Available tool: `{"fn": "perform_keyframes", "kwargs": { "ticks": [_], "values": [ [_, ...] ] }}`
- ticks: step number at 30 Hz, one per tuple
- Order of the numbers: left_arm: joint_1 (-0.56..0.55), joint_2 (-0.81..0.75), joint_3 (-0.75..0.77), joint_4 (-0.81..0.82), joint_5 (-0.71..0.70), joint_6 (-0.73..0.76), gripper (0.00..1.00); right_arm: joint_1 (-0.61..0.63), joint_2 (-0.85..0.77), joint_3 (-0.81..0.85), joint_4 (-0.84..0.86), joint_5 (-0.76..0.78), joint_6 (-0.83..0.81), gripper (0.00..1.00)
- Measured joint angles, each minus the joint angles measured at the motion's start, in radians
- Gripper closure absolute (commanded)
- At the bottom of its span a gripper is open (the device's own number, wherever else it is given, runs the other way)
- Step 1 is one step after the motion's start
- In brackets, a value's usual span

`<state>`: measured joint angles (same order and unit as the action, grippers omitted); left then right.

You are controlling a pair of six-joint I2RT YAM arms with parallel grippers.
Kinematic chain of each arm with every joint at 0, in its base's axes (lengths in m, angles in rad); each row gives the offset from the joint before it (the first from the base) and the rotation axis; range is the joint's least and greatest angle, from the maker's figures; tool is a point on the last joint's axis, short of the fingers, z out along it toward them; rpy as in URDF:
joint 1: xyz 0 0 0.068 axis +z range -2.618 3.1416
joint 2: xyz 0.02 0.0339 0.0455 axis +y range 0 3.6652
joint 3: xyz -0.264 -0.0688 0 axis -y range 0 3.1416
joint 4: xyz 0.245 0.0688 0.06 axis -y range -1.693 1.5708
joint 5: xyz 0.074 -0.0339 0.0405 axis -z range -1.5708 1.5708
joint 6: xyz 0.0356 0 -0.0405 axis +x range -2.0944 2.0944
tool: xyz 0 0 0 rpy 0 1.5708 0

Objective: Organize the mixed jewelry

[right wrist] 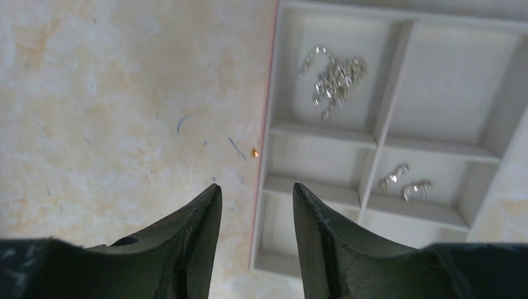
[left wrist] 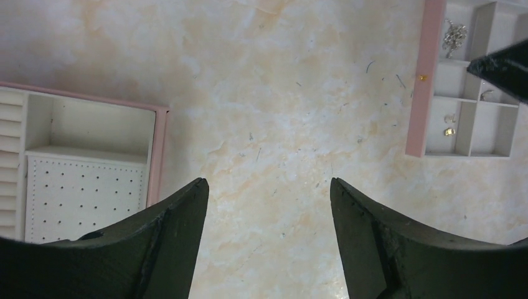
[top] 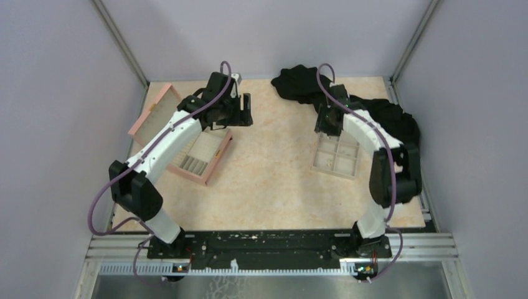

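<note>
The mixed jewelry lies mostly in the beige compartment tray point(right wrist: 386, 103): a silvery chain tangle point(right wrist: 336, 78) in one cell and small silvery pieces point(right wrist: 408, 182) in another. A tiny gold knob is fixed on the tray's pink left side. In the left wrist view the tray point(left wrist: 463, 128) holds the chain point(left wrist: 454, 34) and a gold piece point(left wrist: 448, 131); the knob point(left wrist: 423, 77) is on its left side. My right gripper point(right wrist: 256, 187) is open and empty above the tray's left edge point(top: 327, 124). My left gripper point(left wrist: 268, 187) is open and empty over bare table point(top: 240, 109).
The open pink box point(top: 215, 163) sits at the left with its lid point(top: 152, 115) laid back; its perforated insert point(left wrist: 87, 193) shows under the left gripper. A black cloth point(top: 373, 109) is heaped at the back right behind the tray point(top: 336, 156).
</note>
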<state>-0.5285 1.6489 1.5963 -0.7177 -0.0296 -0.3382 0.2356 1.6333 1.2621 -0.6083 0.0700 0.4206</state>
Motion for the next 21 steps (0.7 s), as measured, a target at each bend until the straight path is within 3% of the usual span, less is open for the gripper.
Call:
{"fn": "perform_keyframes", "kwargs": {
  "ticks": [6, 11, 15, 21],
  "values": [
    [-0.008, -0.032, -0.04, -0.023, -0.046, 0.013, 0.2, -0.005, 0.233, 0.176, 0.011, 0.0, 0.027, 0.53],
    [-0.008, -0.082, -0.107, -0.024, -0.073, 0.02, 0.19, -0.01, 0.331, 0.248, -0.002, 0.008, 0.025, 0.54],
    [-0.008, -0.087, -0.121, -0.024, -0.082, 0.021, 0.19, -0.016, 0.386, 0.297, -0.009, 0.016, 0.017, 0.72],
    [-0.008, -0.087, -0.129, -0.023, -0.083, 0.021, 0.19, -0.034, 0.446, 0.375, -0.034, 0.015, -0.002, 0.85]
  ]
}}
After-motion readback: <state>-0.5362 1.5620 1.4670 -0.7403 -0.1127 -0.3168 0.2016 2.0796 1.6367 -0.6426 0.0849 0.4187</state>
